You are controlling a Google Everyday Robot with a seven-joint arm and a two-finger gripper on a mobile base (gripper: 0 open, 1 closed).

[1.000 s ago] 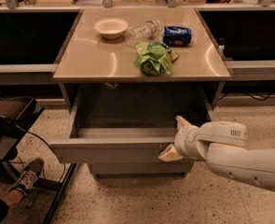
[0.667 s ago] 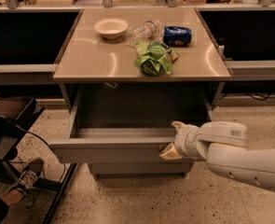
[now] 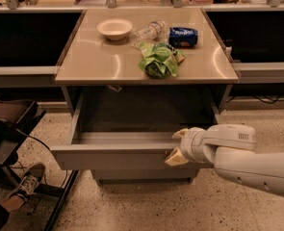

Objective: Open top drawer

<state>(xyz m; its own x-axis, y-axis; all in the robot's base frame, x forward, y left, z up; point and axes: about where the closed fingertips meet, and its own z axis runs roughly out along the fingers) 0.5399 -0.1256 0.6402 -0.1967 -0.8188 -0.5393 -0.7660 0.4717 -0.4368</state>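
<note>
The top drawer point(image 3: 112, 158) is a wide grey metal drawer under the table top. It stands pulled out towards me, and its flat grey tray point(image 3: 127, 137) shows inside. My gripper point(image 3: 178, 146) is at the right end of the drawer front. One pale finger point(image 3: 182, 134) lies over the top rim and the other point(image 3: 174, 158) against the front face, so the gripper clasps the front. My white arm point(image 3: 247, 158) reaches in from the right.
On the tan table top point(image 3: 98, 61) are a white bowl point(image 3: 114, 28), a clear bottle point(image 3: 148, 31), a blue can point(image 3: 183, 36) and a green bag point(image 3: 158, 60). A lower drawer front point(image 3: 141, 174) sits under the open one. A black cart point(image 3: 11, 124) and a person's shoe point(image 3: 28, 179) are at the left.
The upper finger has come down a little onto the drawer's rim. The drawer and the arm have hardly moved.
</note>
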